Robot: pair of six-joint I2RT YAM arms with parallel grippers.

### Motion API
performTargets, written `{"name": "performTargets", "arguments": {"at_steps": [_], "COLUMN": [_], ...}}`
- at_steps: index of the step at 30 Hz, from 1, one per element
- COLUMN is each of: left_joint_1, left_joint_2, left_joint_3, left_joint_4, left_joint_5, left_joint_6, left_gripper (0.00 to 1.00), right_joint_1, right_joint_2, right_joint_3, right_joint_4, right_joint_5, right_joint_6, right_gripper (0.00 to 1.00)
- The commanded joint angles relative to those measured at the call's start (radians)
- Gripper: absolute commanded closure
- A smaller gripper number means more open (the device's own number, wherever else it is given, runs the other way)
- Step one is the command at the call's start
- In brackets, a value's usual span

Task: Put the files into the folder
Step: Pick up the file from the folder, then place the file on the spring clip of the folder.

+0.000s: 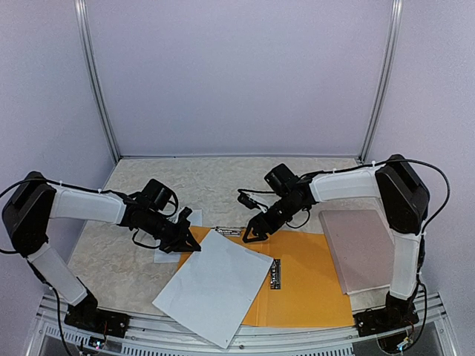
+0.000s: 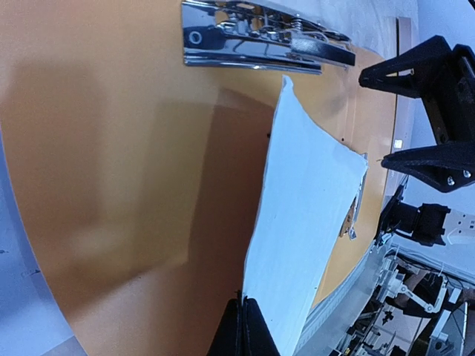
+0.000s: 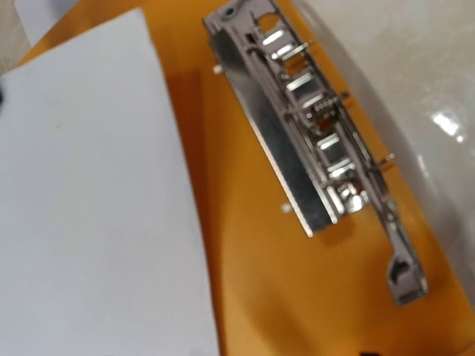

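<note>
- Top view: the left claw is pinched shut on the left long edge of the files. The white sheet fans out from its tips towards the near table edge and lies skewed over the left half of the open folder.
- The right claw hovers with its jaws parted. The metal clip on the folder's far edge is just beyond its tips, on the side towards the left claw. The pinkish board lies well off to its outer side.
- Left wrist view: the left claw grips the paper's edge tightly, and the files rise away from its tips, bowed. The clip sits ahead and to one side over the bare folder. The right claw shows opposite, fingers spread.
- Right wrist view: the clip fills the space ahead of this claw, and its lever end is free. The files lie beside the clip and do not touch it. The claw's own fingers barely show here.
- Judgement: the step in hand is squaring the sheet into the folder. The left claw should keep its pinch, swing the sheet's top edge parallel to the clip, and slide it low so that it does not buckle. The right claw should lift the lever only once the edge arrives.
</note>
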Motion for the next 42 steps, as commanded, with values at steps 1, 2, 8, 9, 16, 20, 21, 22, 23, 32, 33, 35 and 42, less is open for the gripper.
{"name": "performTargets", "arguments": {"at_steps": [1, 2, 8, 9, 16, 20, 21, 22, 23, 32, 33, 35, 42], "left_joint_1": [0.017, 0.017, 0.014, 0.014, 0.015, 0.013, 0.011, 0.011, 0.01, -0.001, -0.001, -0.004, -0.014], "left_joint_2": [-0.023, -0.026, -0.069, -0.081, -0.136, -0.137, -0.142, -0.145, -0.15, -0.204, -0.204, -0.198, -0.148], "left_joint_3": [-0.04, -0.051, -0.087, -0.091, -0.124, -0.142, -0.149, -0.154, -0.16, -0.221, -0.221, -0.218, -0.205], "left_joint_4": [0.066, 0.083, 0.137, 0.137, 0.144, 0.156, 0.163, 0.168, 0.171, 0.23, 0.232, 0.235, 0.28], "left_joint_5": [-0.019, -0.017, -0.041, -0.055, -0.126, -0.152, -0.161, -0.165, -0.172, -0.236, -0.235, -0.237, -0.236], "left_joint_6": [-0.1, -0.118, -0.2, -0.212, -0.259, -0.283, -0.29, -0.298, -0.306, -0.385, -0.387, -0.389, -0.404], "left_gripper": [1.0, 1.0, 1.0, 1.0, 1.0, 1.0, 1.0, 1.0, 1.0, 1.0, 1.0, 1.0, 1.0], "right_joint_1": [-0.009, -0.01, -0.011, -0.011, -0.013, -0.013, -0.013, -0.012, -0.012, -0.013, -0.013, -0.013, -0.012], "right_joint_2": [-0.053, -0.057, -0.079, -0.078, -0.083, -0.082, -0.083, -0.083, -0.082, -0.072, -0.072, -0.071, -0.077], "right_joint_3": [-0.007, -0.005, 0.001, 0.002, 0.0, -0.003, -0.004, -0.004, -0.005, 0.001, 0.0, -0.001, -0.008], "right_joint_4": [0.009, 0.01, 0.016, 0.016, 0.017, 0.015, 0.016, 0.017, 0.016, 0.016, 0.017, 0.018, 0.019], "right_joint_5": [0.028, 0.035, 0.065, 0.068, 0.073, 0.073, 0.073, 0.074, 0.075, 0.07, 0.07, 0.068, 0.07], "right_joint_6": [0.009, 0.012, 0.02, 0.022, 0.02, 0.02, 0.02, 0.019, 0.018, 0.018, 0.019, 0.019, 0.02], "right_gripper": [0.32, 0.31, 0.31, 0.31, 0.31, 0.31, 0.31, 0.3, 0.31, 0.3, 0.31, 0.3, 0.3]}}
